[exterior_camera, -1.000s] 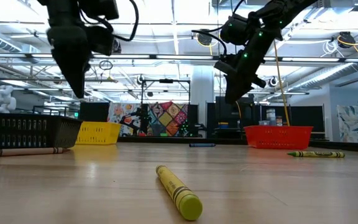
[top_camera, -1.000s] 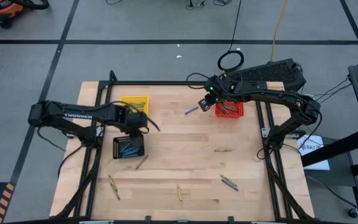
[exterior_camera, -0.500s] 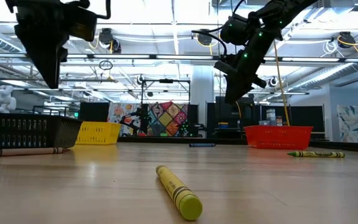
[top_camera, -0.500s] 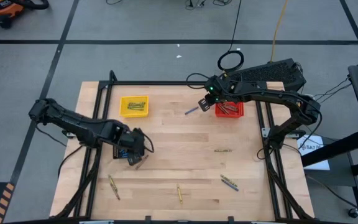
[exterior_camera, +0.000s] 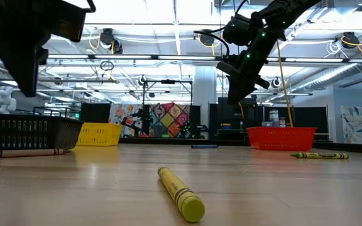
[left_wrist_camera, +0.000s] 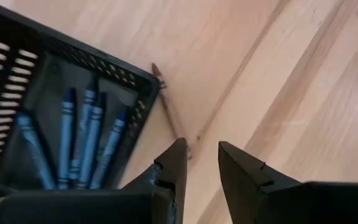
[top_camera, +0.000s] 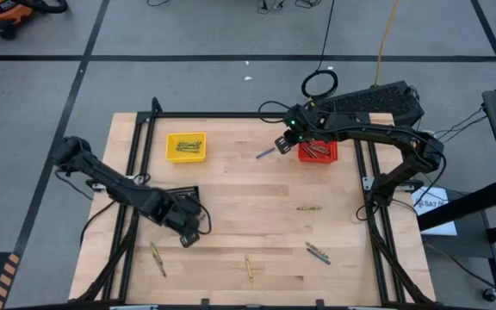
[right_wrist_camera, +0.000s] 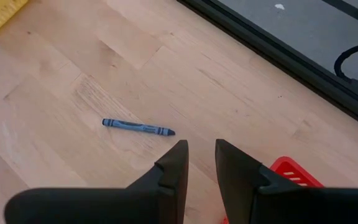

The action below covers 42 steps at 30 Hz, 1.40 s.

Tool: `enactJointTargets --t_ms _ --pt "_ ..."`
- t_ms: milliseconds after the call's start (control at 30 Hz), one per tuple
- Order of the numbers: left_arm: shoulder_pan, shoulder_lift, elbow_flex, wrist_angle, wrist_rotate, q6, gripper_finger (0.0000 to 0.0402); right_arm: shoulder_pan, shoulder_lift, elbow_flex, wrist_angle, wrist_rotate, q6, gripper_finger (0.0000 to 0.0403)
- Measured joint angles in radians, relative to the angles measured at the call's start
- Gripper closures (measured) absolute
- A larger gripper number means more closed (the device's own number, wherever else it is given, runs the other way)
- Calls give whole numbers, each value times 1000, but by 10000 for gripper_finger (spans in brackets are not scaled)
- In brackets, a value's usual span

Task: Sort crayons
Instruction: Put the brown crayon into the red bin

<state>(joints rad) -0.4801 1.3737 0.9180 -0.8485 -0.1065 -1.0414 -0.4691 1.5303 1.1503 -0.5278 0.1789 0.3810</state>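
Note:
Crayons lie scattered on the wooden table. A blue one (right_wrist_camera: 138,127) lies just beyond my right gripper (right_wrist_camera: 201,158), which hangs open and still above the table beside the red basket (top_camera: 317,151). A brown one (left_wrist_camera: 173,118) lies against the black basket (left_wrist_camera: 73,143), which holds several blue crayons. My left gripper (left_wrist_camera: 202,163) hovers open just past that basket's near right corner, with the brown crayon's end under its fingertips and nothing between its fingers. Other crayons lie near the front edge: (top_camera: 158,258), (top_camera: 249,268), (top_camera: 318,252).
A yellow basket (top_camera: 186,145) with yellow crayons stands at the far left. Another crayon (top_camera: 308,207) lies right of centre. A black frame rail (top_camera: 231,114) runs along the far edge, with rails down both sides. Bare wood lies in the middle of the table (top_camera: 257,198).
My left gripper has swung from above the black basket toward the table's near edge, sinking a little and rolling about its own axis. Its finger gap looks the same. The yellow basket, partly hidden under the arm before, now shows clear of it.

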Motion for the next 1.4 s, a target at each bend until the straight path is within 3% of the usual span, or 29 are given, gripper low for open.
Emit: enactJointTargets --t_ms 467,1400 --pt "-90 154 0 37 -7 -183 314 1 0 0 -63 0 30 335" --pt "-83 328 3 46 -36 -209 313 21 0 0 -68 0 52 335"
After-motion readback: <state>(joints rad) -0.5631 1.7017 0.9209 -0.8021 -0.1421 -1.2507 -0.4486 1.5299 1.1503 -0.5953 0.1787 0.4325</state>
